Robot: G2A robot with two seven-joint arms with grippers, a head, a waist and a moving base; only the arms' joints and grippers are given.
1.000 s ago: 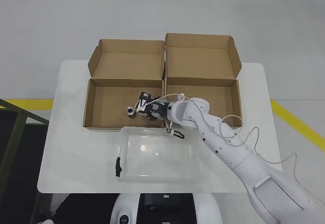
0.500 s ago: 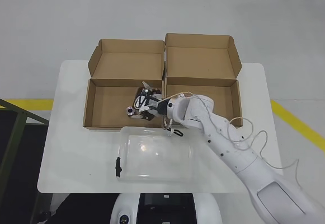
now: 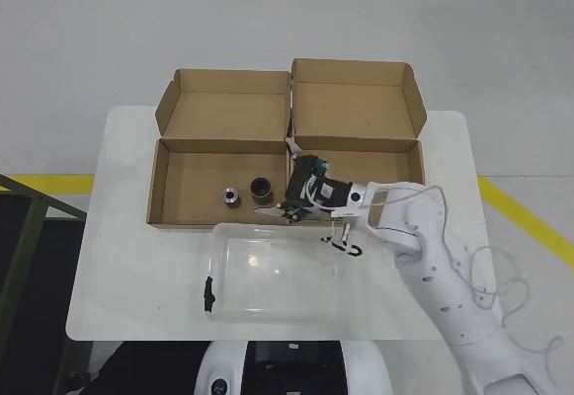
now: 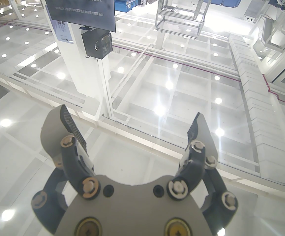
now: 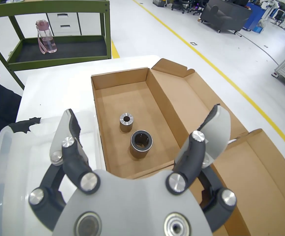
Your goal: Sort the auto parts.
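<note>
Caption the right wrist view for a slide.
Open right claw facing cardboard box holding silver bushing and dark ring.

In the left box a bushing lies left of a sleeve, the bin before it.

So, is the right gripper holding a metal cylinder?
No, the right gripper is open and empty; both metal cylinders stand in the brown cardboard box.

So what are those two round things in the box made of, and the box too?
Smaller part: looks like metal, its bright silvery top face shines.
Bigger ring: probably metal too, dark with a shiny rim.
Box: brown cardboard, matte, with folded flaps.
</note>
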